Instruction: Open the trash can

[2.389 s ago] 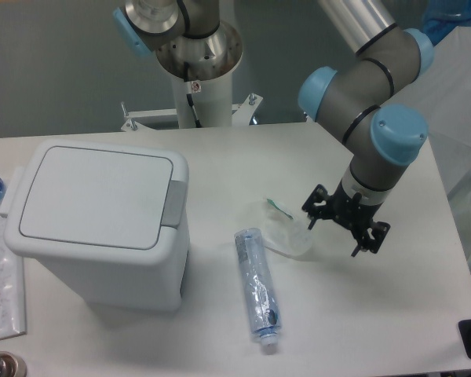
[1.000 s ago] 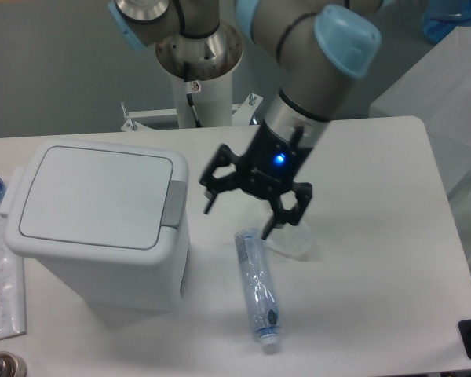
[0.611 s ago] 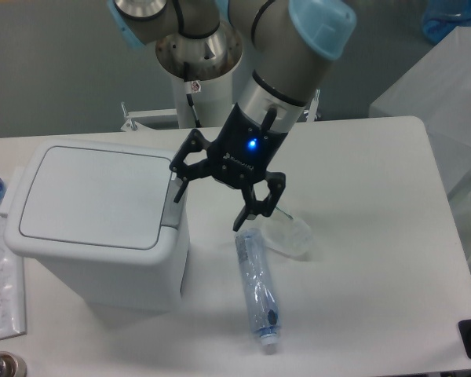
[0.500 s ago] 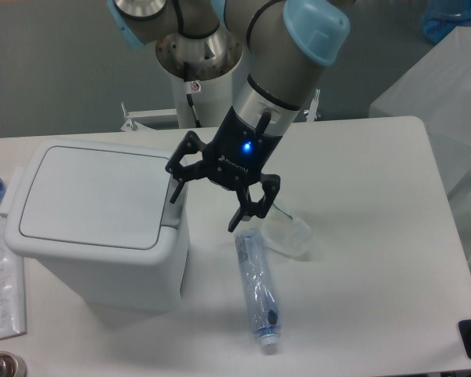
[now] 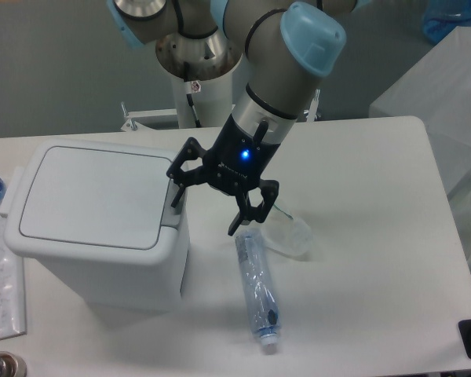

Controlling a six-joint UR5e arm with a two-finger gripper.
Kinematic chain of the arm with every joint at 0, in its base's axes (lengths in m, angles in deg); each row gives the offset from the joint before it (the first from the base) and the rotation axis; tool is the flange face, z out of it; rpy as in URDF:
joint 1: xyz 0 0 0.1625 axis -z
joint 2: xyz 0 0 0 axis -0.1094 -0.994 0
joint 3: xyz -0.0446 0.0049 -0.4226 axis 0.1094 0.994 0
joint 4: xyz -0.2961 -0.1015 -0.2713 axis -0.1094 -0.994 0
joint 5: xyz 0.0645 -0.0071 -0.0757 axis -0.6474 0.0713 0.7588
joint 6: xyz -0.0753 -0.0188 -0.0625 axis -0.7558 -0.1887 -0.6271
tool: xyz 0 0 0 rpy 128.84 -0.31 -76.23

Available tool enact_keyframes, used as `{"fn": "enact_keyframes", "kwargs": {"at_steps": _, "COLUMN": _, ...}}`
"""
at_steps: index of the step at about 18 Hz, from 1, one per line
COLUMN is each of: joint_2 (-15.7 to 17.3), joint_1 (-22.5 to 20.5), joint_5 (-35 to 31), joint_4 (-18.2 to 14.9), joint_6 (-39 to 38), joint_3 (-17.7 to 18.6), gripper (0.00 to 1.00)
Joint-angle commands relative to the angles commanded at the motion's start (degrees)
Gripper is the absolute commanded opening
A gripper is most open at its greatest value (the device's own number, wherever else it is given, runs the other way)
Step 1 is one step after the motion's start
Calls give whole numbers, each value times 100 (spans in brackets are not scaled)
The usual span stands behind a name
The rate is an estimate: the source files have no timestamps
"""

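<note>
Pincer (image 5: 206, 210) hangs over the desk (image 5: 377, 314), w/ one finger at the right edge of the trash can (image 5: 98, 228), by its latch (image 5: 175, 204); whether it touches can't be told. Trash can sits left of pincer, lid flat on top. Crushed bottle (image 5: 256, 286) lies on desk just right of and in front of pincer. Plastic cup (image 5: 289, 236) lies right of pincer, just behind the bottle's top end. Bag (image 5: 0, 287) lies far left of pincer, beyond the can.
</note>
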Motion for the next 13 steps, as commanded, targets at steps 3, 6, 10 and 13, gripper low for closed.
{"fn": "enact_keyframes", "kwargs": {"at_steps": 3, "joint_2": -9, "joint_1": 0, "joint_5": 0, "joint_4": 44, "joint_6": 18, "joint_3": 9, "gripper": 100}}
{"fn": "enact_keyframes", "kwargs": {"at_steps": 6, "joint_2": 0, "joint_1": 0, "joint_5": 0, "joint_4": 79, "joint_6": 18, "joint_3": 44, "gripper": 100}}
{"fn": "enact_keyframes", "kwargs": {"at_steps": 10, "joint_2": 0, "joint_1": 0, "joint_5": 9, "joint_4": 79, "joint_6": 18, "joint_3": 27, "gripper": 100}}
{"fn": "enact_keyframes", "kwargs": {"at_steps": 13, "joint_2": 9, "joint_1": -26, "joint_5": 9, "joint_4": 53, "joint_6": 18, "joint_3": -70, "gripper": 100}}
